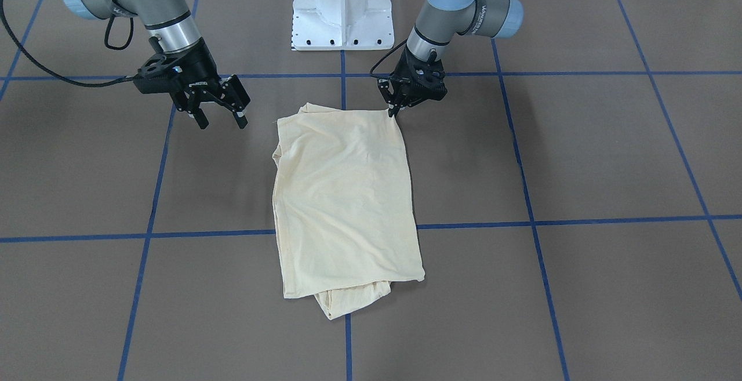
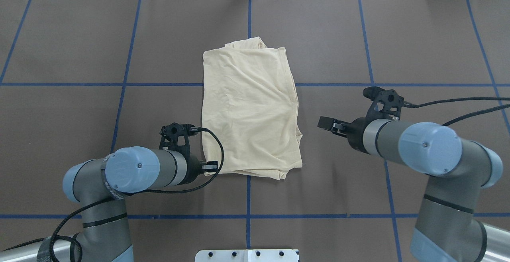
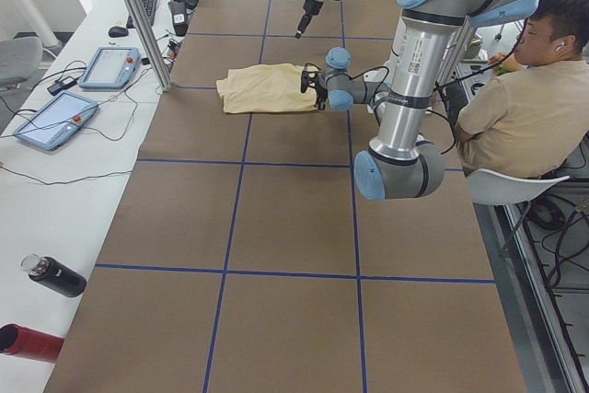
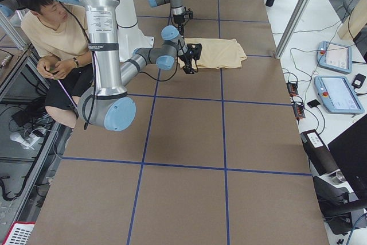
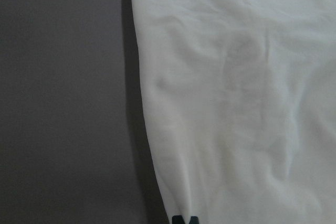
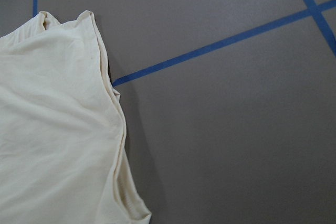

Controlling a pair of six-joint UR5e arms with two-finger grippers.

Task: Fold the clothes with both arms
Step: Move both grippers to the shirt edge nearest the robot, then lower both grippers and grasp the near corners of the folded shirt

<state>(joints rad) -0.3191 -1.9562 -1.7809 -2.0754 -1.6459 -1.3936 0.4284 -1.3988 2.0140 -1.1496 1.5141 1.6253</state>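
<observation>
The clothes are one pale cream-yellow T-shirt (image 1: 345, 195) (image 2: 249, 106), folded into a tall rectangle at the table's middle, with a bunched bit sticking out at its far end. My left gripper (image 1: 393, 112) (image 2: 210, 165) sits low at the shirt's near left corner, with its fingers drawn together on the corner's edge. The left wrist view shows flat cloth (image 5: 236, 103) on the right and bare table on the left. My right gripper (image 1: 220, 120) (image 2: 324, 123) hangs open above bare table, a short way off the shirt's right edge (image 6: 52, 145), holding nothing.
The white pedestal base (image 1: 342, 10) stands on the near side of the shirt. A seated person (image 3: 525, 108) is beside the robot. Control tablets (image 3: 55, 121) and bottles (image 3: 55, 275) lie on the side bench. Blue tape lines (image 2: 249, 216) grid the brown tabletop.
</observation>
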